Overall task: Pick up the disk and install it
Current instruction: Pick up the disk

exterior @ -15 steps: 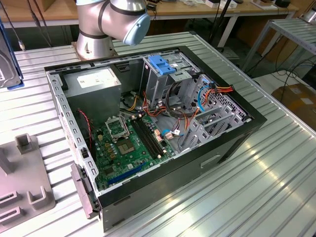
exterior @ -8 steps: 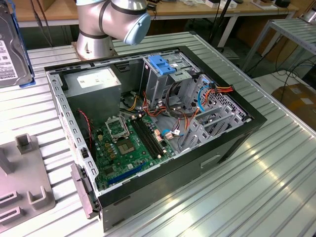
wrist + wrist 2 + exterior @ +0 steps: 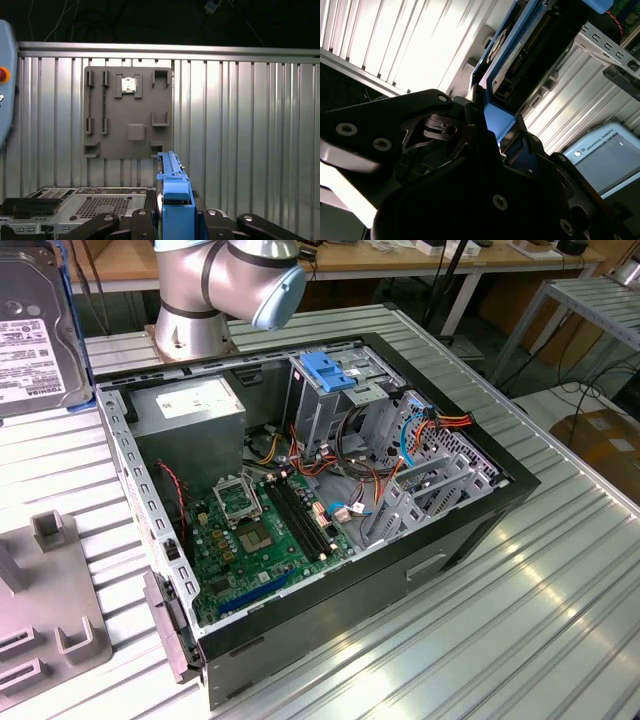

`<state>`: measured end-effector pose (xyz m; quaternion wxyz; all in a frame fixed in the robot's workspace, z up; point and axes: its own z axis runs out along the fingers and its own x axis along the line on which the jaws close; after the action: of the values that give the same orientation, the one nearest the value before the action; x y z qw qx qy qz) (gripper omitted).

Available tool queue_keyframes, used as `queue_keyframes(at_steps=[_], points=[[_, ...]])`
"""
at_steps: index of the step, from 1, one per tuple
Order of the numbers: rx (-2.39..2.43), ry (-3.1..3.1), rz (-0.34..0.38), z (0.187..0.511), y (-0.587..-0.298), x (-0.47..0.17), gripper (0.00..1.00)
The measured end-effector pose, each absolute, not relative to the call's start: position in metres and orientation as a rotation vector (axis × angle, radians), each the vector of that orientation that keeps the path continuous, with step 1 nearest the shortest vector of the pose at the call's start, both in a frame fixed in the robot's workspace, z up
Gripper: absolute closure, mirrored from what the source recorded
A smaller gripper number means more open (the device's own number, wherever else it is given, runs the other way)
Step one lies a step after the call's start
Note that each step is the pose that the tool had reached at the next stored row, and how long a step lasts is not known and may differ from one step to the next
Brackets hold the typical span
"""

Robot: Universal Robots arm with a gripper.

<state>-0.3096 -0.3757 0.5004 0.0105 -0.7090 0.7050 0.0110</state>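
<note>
A robotics lab, this. Robot arm (image 3: 215, 285) beside an opened PC (image 3: 400, 590) on a ribbed metal desk (image 3: 560, 580), benches (image 3: 380, 258) behind.

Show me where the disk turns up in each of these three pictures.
Exterior view: the disk is at the exterior view's upper left, its white label facing the camera.
Second wrist view: the disk reaches out from the jaws, blue rail alongside.
First wrist view: the disk stands edge-on between the jaws, blue rail foremost.
Shared landmark: the ribbed metal table, seen in all three.
</note>
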Motion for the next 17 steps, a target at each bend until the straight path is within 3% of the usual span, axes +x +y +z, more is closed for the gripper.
queue_keyframes(at_steps=[17], points=[[-2.213, 2.200, 0.034, 0.500, -0.376, -0.262, 0.63]])
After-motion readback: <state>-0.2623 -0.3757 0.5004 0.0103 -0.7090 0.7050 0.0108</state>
